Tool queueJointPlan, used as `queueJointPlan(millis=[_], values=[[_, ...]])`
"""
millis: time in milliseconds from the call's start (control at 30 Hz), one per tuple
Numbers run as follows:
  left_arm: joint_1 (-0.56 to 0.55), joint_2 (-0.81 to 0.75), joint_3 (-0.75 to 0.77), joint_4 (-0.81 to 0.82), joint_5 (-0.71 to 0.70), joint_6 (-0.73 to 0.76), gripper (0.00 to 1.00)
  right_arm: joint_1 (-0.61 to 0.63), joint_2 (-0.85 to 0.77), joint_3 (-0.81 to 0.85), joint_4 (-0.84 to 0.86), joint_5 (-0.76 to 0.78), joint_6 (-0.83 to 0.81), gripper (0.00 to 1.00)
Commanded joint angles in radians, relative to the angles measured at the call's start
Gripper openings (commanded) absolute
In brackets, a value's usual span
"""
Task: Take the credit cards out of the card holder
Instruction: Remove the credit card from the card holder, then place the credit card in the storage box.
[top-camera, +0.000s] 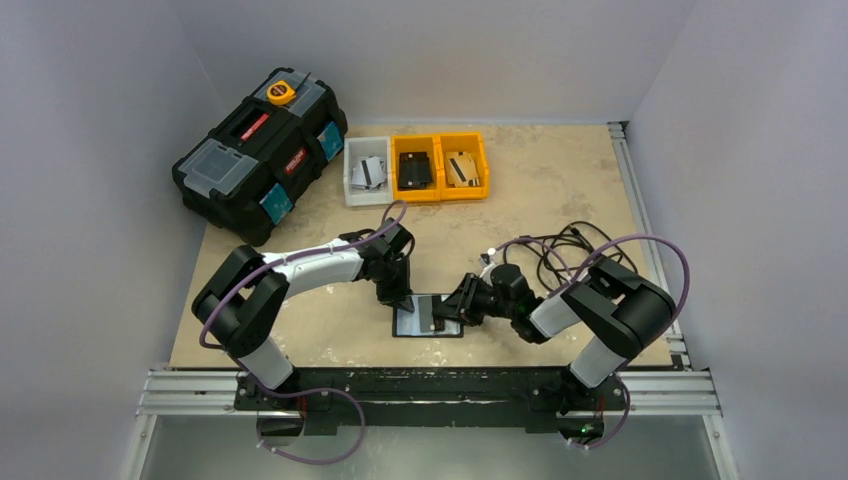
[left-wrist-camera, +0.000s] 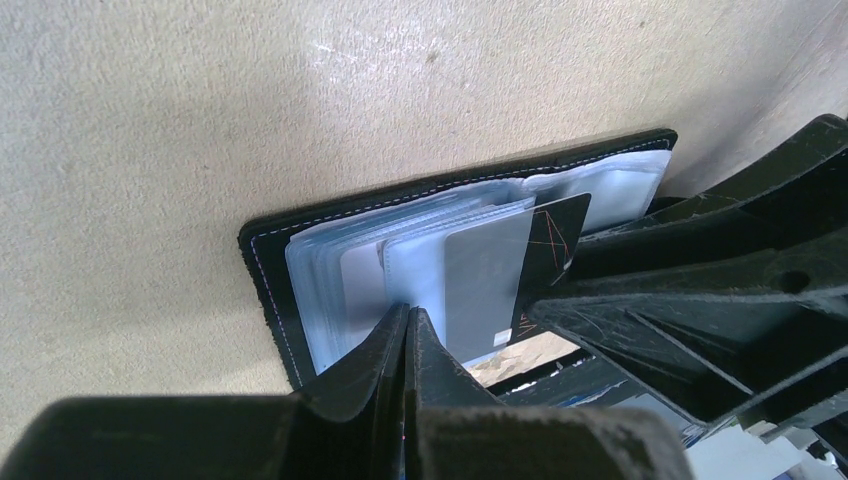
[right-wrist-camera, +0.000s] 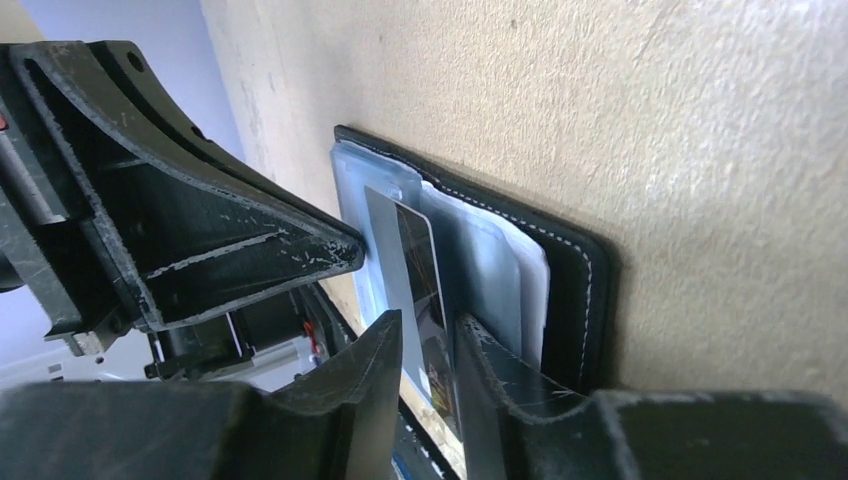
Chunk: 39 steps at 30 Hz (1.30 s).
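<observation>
Black holder (top-camera: 428, 316) lies open; our shut left pincer (left-wrist-camera: 408, 318) seems to pin it so our right pincer (right-wrist-camera: 430, 328), slightly open around a card (right-wrist-camera: 388, 250), can pull.

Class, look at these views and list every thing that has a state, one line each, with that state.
Black leather-like bifold card holder, lying open, clear sleeves exposed.
Left pincer, shut, tips pressing on the clear sleeves.
Right pincer, open, fingers either side of a grey plastic card.
Grey plastic card, partly out of the sleeves.
Large black plastic toolbox, lid closed.
</observation>
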Motion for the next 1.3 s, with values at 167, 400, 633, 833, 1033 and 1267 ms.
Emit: queueJointPlan(millis=[167, 400, 633, 833, 1033, 1267], values=[[0.015, 0.027, -0.039, -0.088, -0.103, 0.027, 0.00, -0.006, 0.028, 0.012, -0.027, 0.003, -0.041, 0.03], [0.016, 0.025, -0.044, -0.089, -0.107, 0.026, 0.00, -0.051, -0.114, -0.033, -0.166, 0.052, -0.085, 0.00], [0.016, 0.025, -0.035, -0.085, -0.103, 0.025, 0.00, -0.059, -0.250, -0.025, -0.322, 0.088, -0.133, 0.00], [0.014, 0.005, -0.010, -0.083, -0.094, 0.035, 0.00, -0.060, -0.302, 0.009, -0.379, 0.081, -0.151, 0.00], [0.013, -0.076, 0.060, -0.110, -0.085, 0.053, 0.01, -0.059, -0.346, 0.070, -0.426, 0.053, -0.157, 0.00], [0.016, -0.227, 0.124, -0.229, -0.183, 0.076, 0.49, -0.064, -0.419, 0.177, -0.546, 0.062, -0.189, 0.00]])
